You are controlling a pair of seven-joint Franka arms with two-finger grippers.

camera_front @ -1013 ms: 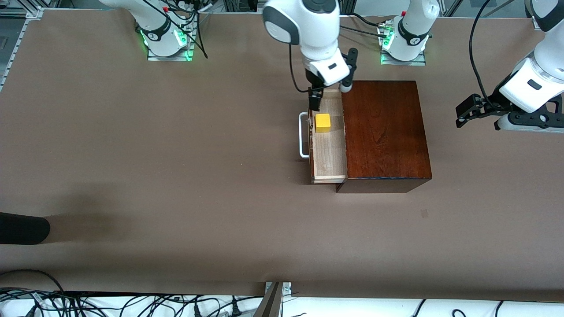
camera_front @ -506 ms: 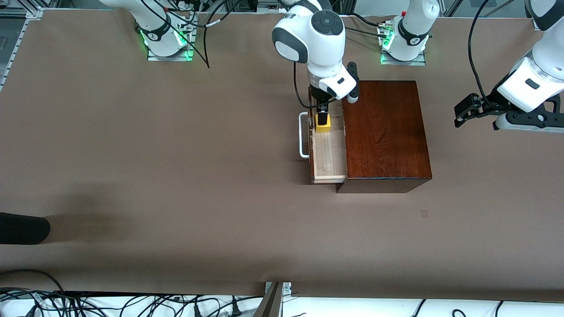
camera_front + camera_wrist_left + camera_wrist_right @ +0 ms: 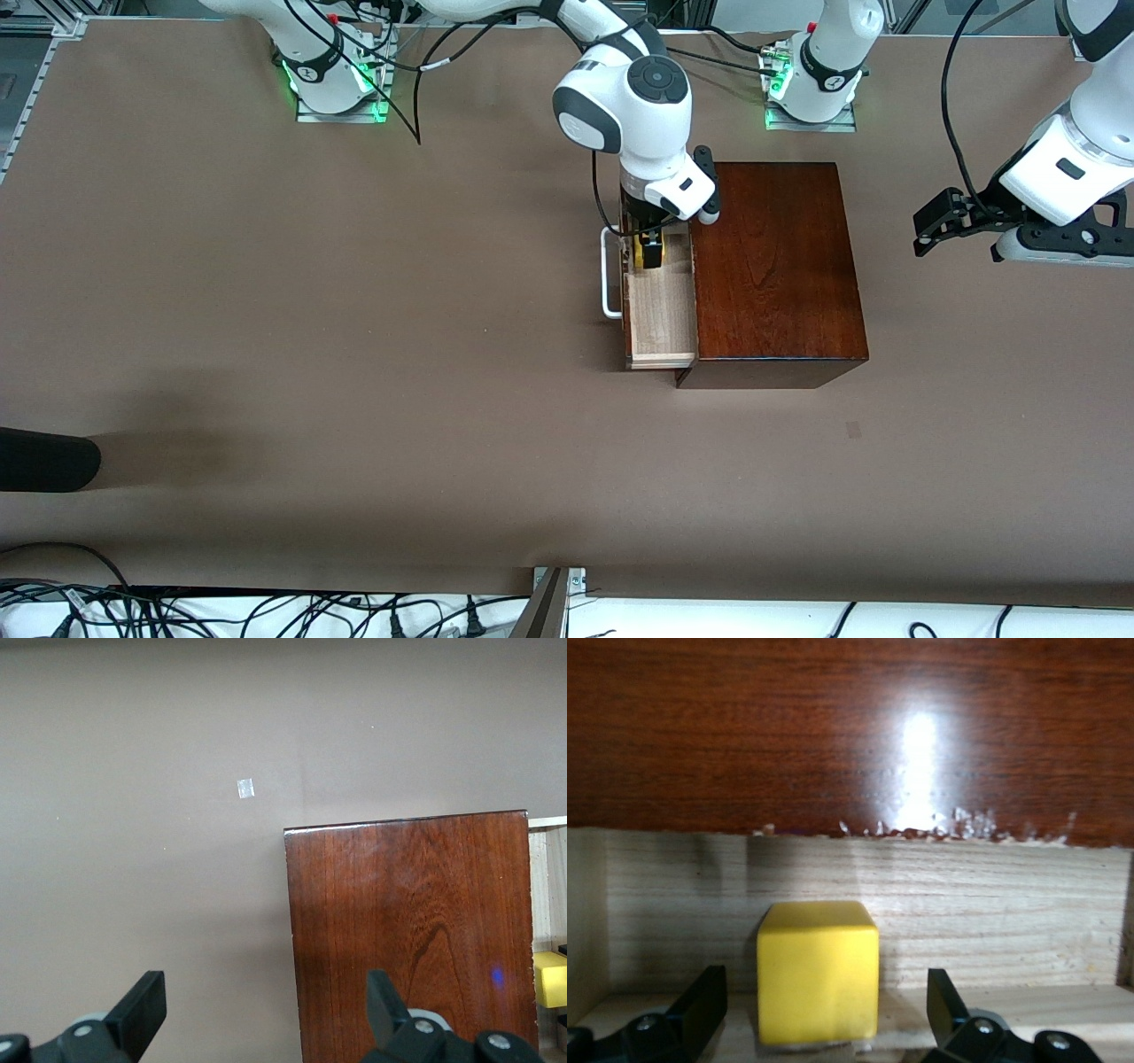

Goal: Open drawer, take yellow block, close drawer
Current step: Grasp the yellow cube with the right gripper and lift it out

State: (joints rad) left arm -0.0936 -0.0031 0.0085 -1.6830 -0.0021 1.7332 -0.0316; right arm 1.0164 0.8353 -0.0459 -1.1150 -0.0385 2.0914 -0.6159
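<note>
The drawer [image 3: 660,319] stands pulled out of the mahogany box [image 3: 771,266], its white handle [image 3: 609,283] toward the right arm's end of the table. My right gripper [image 3: 649,250] is down inside the drawer, open. The yellow block [image 3: 818,970] sits on the tray floor between my right gripper's [image 3: 824,1010] fingers, with a gap on each side. In the front view only yellow slivers [image 3: 637,253] show beside the fingers. My left gripper [image 3: 926,232] waits open and empty in the air beside the box, over the table at the left arm's end. In the left wrist view it [image 3: 263,1010] looks over the box top [image 3: 412,930].
A dark rounded object [image 3: 44,459] lies at the table's edge at the right arm's end, nearer the front camera. A small tape mark [image 3: 852,430] is on the table nearer the camera than the box. Cables run along the near edge.
My right gripper has come down from above the drawer's farther end into the drawer and now straddles the yellow block. The left arm has barely moved.
</note>
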